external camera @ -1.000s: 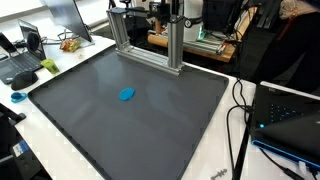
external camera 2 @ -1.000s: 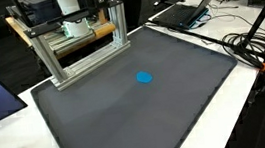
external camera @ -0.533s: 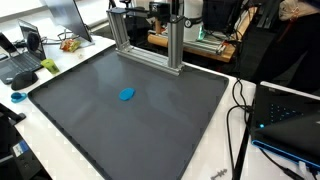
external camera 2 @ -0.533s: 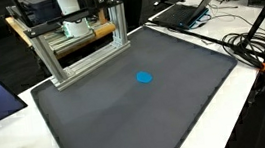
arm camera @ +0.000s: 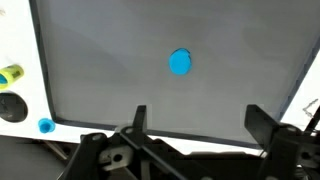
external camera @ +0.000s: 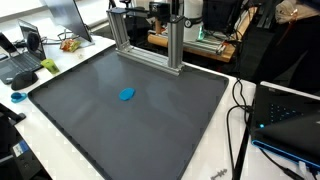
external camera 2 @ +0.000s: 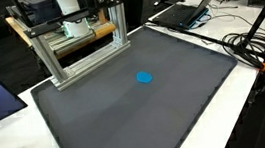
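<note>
A small round blue object (external camera: 127,95) lies alone on the dark grey mat (external camera: 90,130); it also shows in the other exterior view (external camera 2: 145,79) and in the wrist view (arm camera: 180,63). My gripper (arm camera: 200,118) is seen only in the wrist view, high above the mat. Its two fingers are spread wide apart with nothing between them. The blue object sits well ahead of the fingers, apart from them. Only the arm's base shows in either exterior view.
An aluminium frame (external camera: 150,45) stands at the mat's far edge, also in the other exterior view (external camera 2: 79,50). Laptops (external camera: 290,115) and cables (external camera 2: 245,46) lie beside the mat. A small blue cap (arm camera: 45,126) and a yellow-green object (arm camera: 8,75) lie off the mat.
</note>
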